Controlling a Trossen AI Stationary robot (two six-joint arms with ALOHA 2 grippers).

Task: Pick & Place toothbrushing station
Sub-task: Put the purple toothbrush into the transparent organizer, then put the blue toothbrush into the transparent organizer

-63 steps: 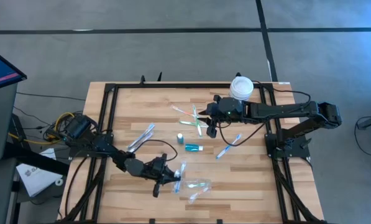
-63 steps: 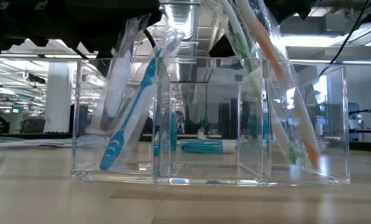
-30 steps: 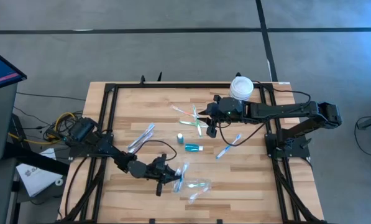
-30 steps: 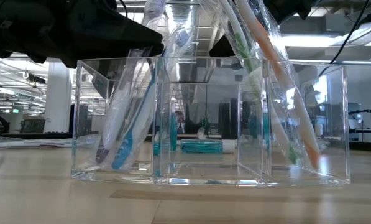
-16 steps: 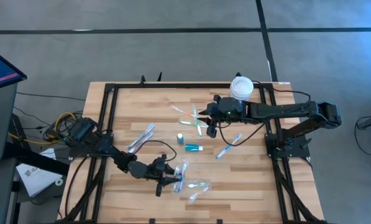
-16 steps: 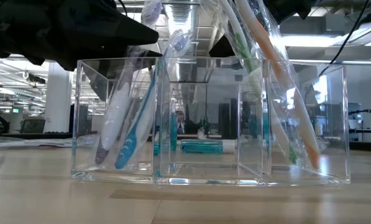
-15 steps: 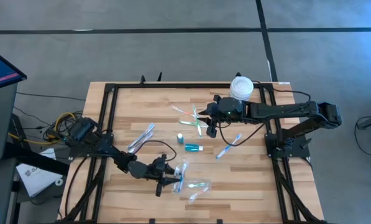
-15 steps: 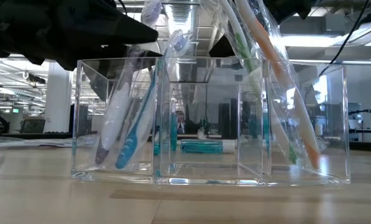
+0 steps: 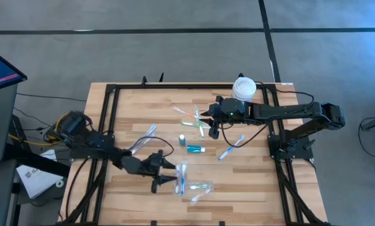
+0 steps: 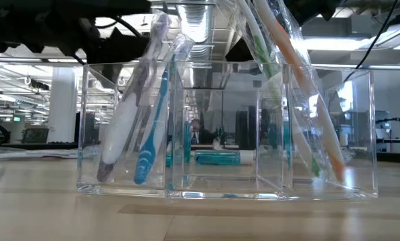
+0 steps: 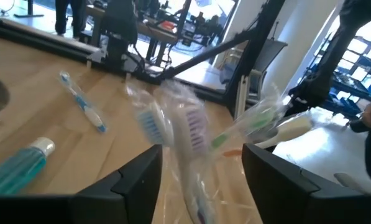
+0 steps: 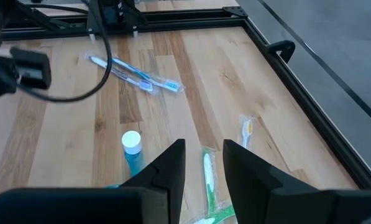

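Just dropped white-and-purple brush [image 10: 151, 134] into tray [image 10: 360, 134], left gripper [image 9: 165, 178] now open and backing off; right gripper [image 9: 213, 130] part open, idle.

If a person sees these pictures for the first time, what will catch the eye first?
The clear tray near the table's front edge, with wrapped toothbrushes standing in it: a blue toothbrush in one end compartment, an orange-handled toothbrush at the other end. The open left gripper sits beside it. Behind, a teal tube lies mid-table, below the right gripper.

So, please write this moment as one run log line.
left gripper: open, beside clear tray | blue toothbrush: in tray | right gripper: hovering, empty
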